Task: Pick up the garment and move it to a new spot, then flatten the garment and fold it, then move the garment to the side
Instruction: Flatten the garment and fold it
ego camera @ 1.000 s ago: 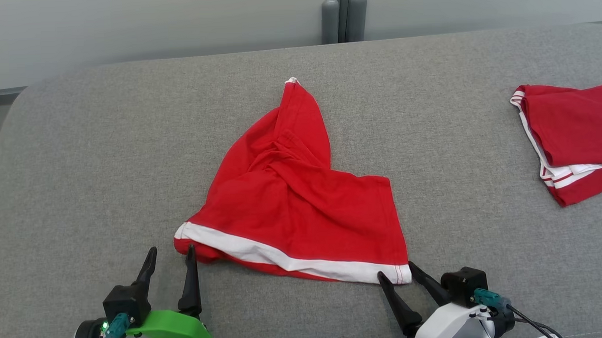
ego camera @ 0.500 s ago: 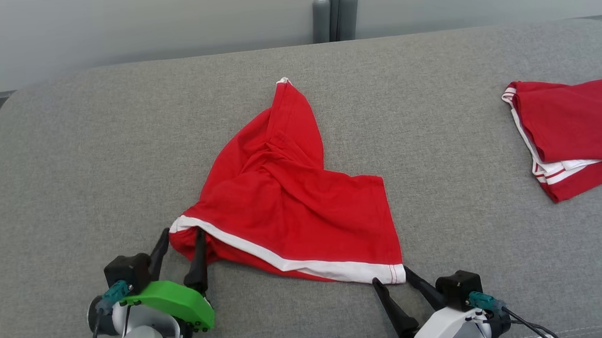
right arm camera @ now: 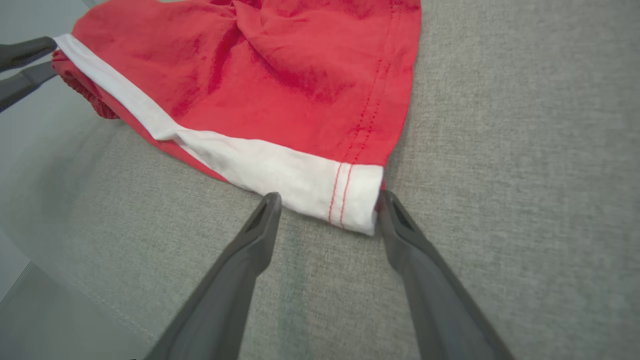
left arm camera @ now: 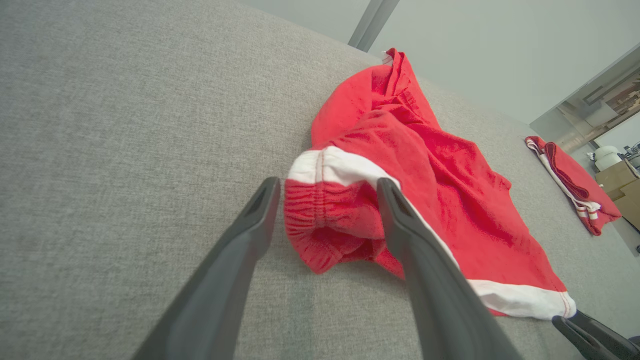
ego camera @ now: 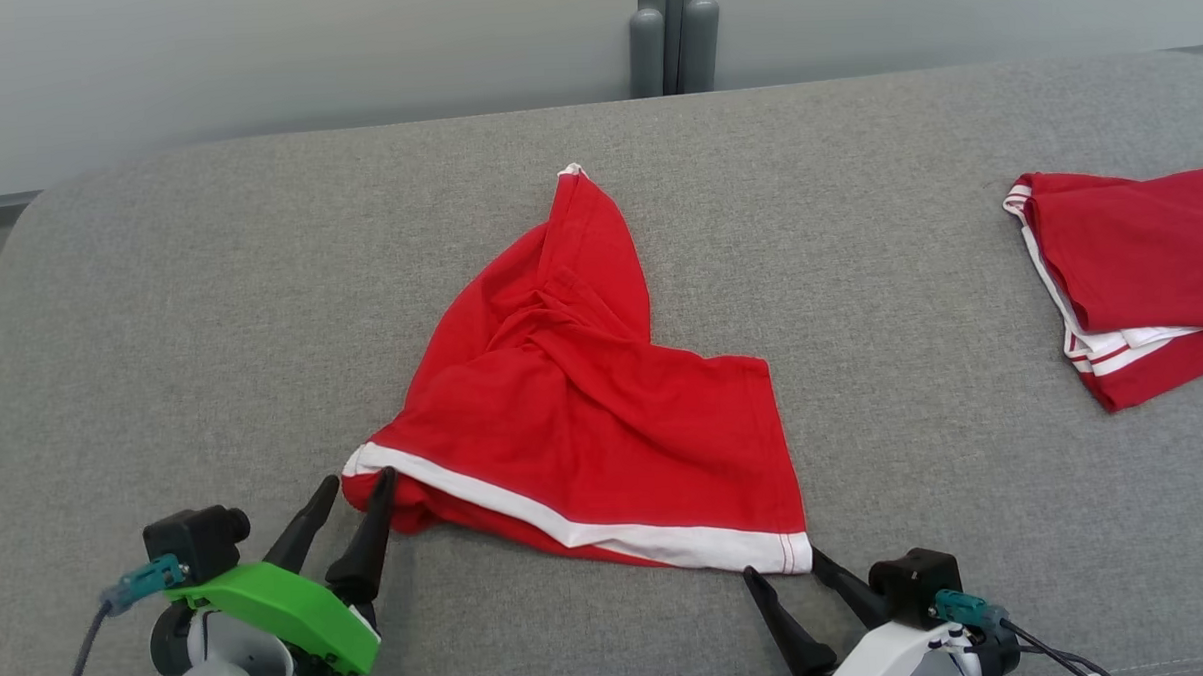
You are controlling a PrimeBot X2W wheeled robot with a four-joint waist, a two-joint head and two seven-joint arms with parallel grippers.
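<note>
Head view has the crumpled red fabric garment with a white hem band (ego camera: 584, 419) lying on the grey woven cushion (ego camera: 210, 292), right ahead of both claws. Its bunched corner sits between the fingers of the left claw (ego camera: 354, 479), spread wide and gripping nothing. Same for the right claw (ego camera: 782, 564): wide apart, empty, hem corner at its tips.

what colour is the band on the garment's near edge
White band on the red garment; clearest in the right wrist view.

My left jaws, long dark fingers (ego camera: 366, 541) on a green-capped wrist (ego camera: 271, 610), stand wide apart, pointing forward; my right jaws, on a white wrist (ego camera: 888, 658), gape just as wide.
</note>
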